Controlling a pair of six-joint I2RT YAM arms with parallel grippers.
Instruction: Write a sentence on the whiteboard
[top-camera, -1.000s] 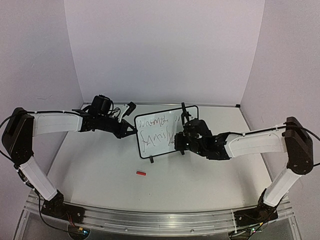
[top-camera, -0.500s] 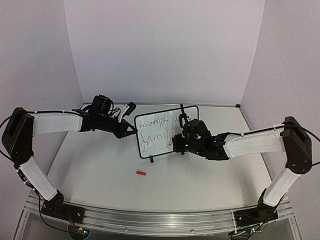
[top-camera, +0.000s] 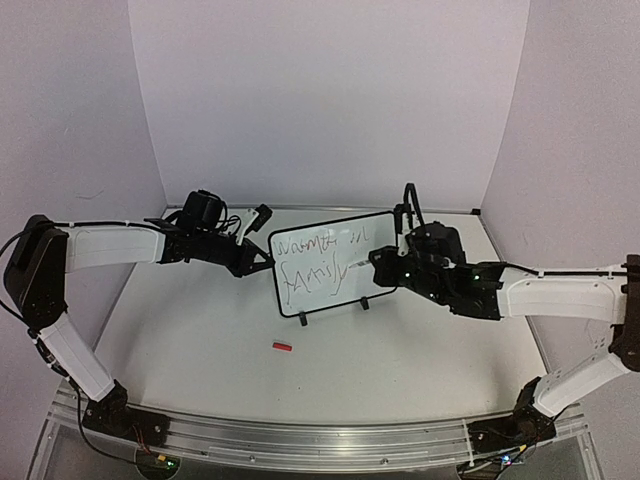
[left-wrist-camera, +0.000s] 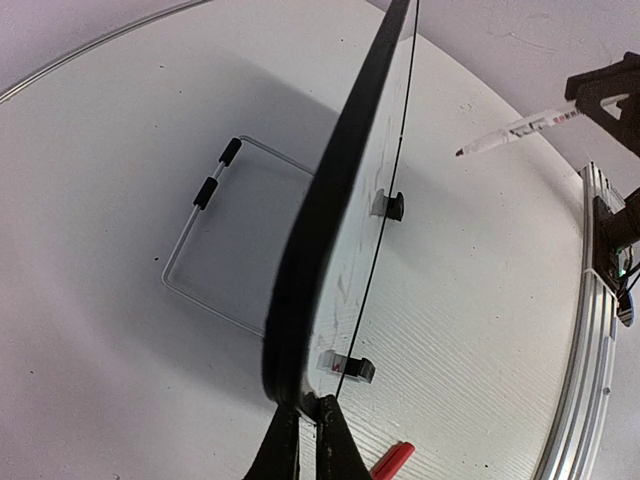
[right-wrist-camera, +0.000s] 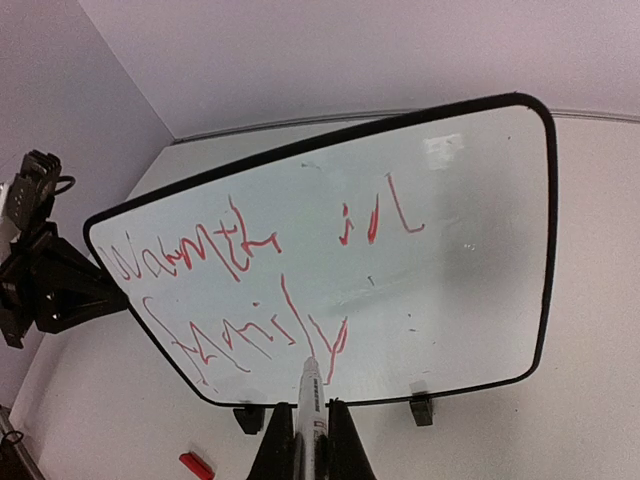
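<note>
Standing upright near the middle of the white table (top-camera: 200, 330): a small rectangular whiteboard (top-camera: 380, 240) with a thin black rounded-corner frame. Propped on two little black clip feet (left-wrist-camera: 393, 206) and backed by a bent wire stand (left-wrist-camera: 205, 190). Razor thin seen edge-on from the left wrist.

Pinched at its left edge by the left gripper (top-camera: 270, 262), with black fingers (left-wrist-camera: 285, 455) closed tight on the frame partway up.

Across the board's face, a handwritten sentence (right-wrist-camera: 240, 275) in two scrawled lines, "warmth in" up top and "family" below. Thin and dark from the overhead camera, plainly red up close.

Over on the right now. Reaching in from that side and clamped on a slim white marker pen (right-wrist-camera: 310, 385) with a dark tip: the right gripper (right-wrist-camera: 311, 432), closed snugly around the barrel. Aimed at the tail of the "y" in the lower line, low on the board. Looks like contact from the right wrist. From the left wrist, though, plainly well clear of the surface, so not touching.

Down on the table in front of the board, near its lower left corner but apart from it, a small red cap (top-camera: 282, 347), lying flat.

Along the near edge, a ridged aluminium rail (top-camera: 320, 440) carrying both arm bases.
</note>
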